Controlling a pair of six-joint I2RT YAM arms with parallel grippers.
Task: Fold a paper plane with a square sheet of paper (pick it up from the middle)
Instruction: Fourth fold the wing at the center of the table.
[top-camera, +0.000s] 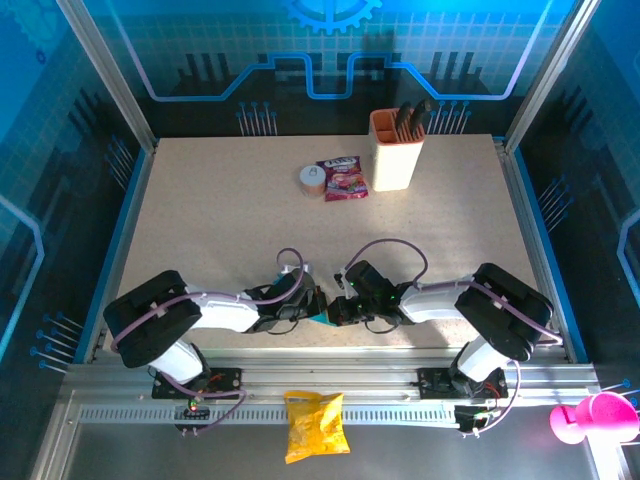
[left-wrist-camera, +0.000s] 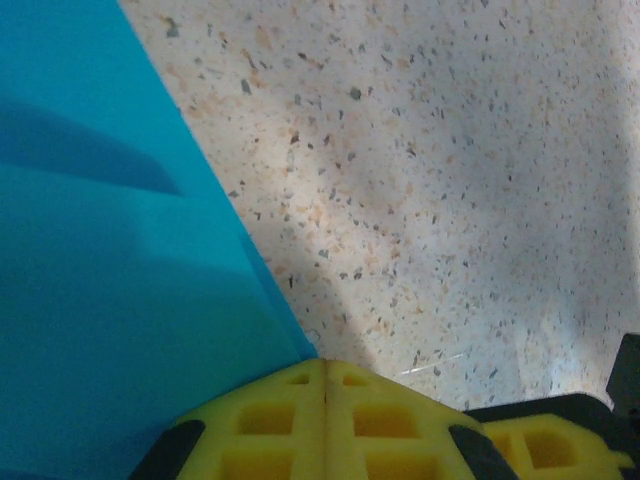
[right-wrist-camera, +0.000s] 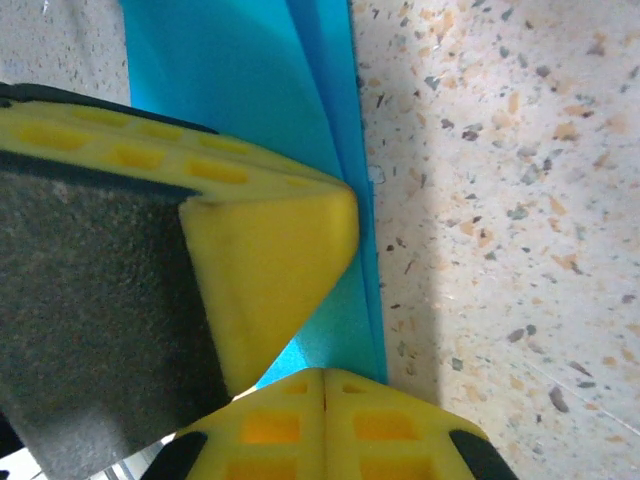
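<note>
Jaws both together, tips at blue paper (left-wrist-camera: 110, 300) | beige holder (top-camera: 395, 160): dark handles (top-camera: 411, 118) inside

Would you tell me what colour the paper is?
Plain cyan-blue; paper shows best in left wrist view.

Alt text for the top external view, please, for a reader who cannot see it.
The left end effector and right end effector, both closed, meet at a small piece of blue paper near the front edge of the table. Farther back are a red snack packet and an orange-rimmed holder.
</note>
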